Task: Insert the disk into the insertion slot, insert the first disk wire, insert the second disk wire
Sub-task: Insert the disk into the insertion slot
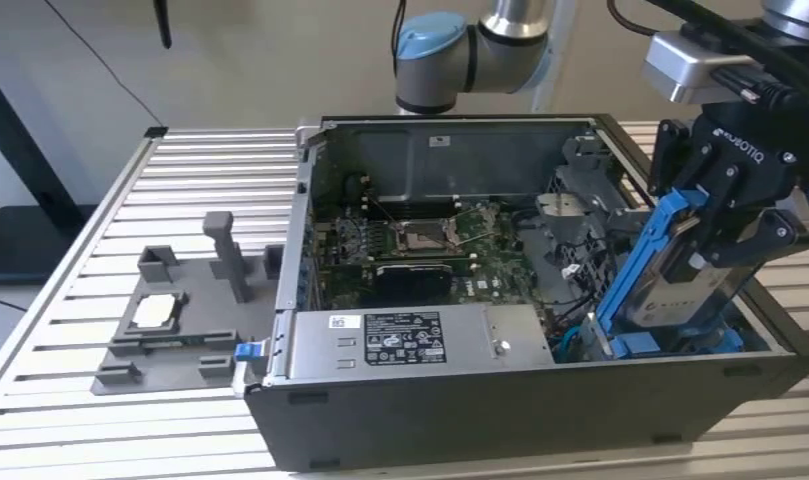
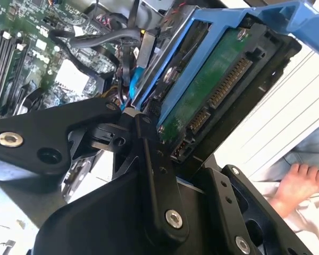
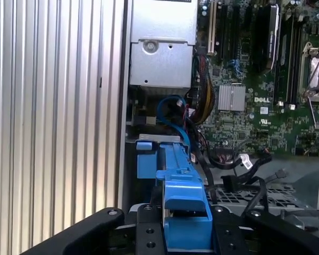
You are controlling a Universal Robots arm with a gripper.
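Observation:
The disk (image 1: 680, 285), a silver drive in a blue plastic carrier, hangs tilted over the case's front corner at the exterior view's right. My gripper (image 1: 704, 255) is shut on it from above. Just beneath its lower end lies the insertion slot (image 1: 671, 346), a bay with blue rails. In the second wrist view the disk's green circuit board (image 2: 212, 90) and connectors face the camera between my black fingers (image 2: 149, 154). In the first wrist view the blue carrier (image 3: 183, 199) points toward the bay's blue tab (image 3: 144, 158). A blue wire (image 3: 171, 106) and black wires (image 3: 239, 159) lie loose beside the bay.
The open computer case (image 1: 511, 400) stands on a slatted metal table (image 1: 217, 170), with its motherboard (image 1: 424, 240) and power supply (image 1: 404, 340) exposed. A grey fixture tray (image 1: 164, 330) with upright posts sits at the exterior view's left. A person's hand (image 2: 297, 183) rests beyond the case.

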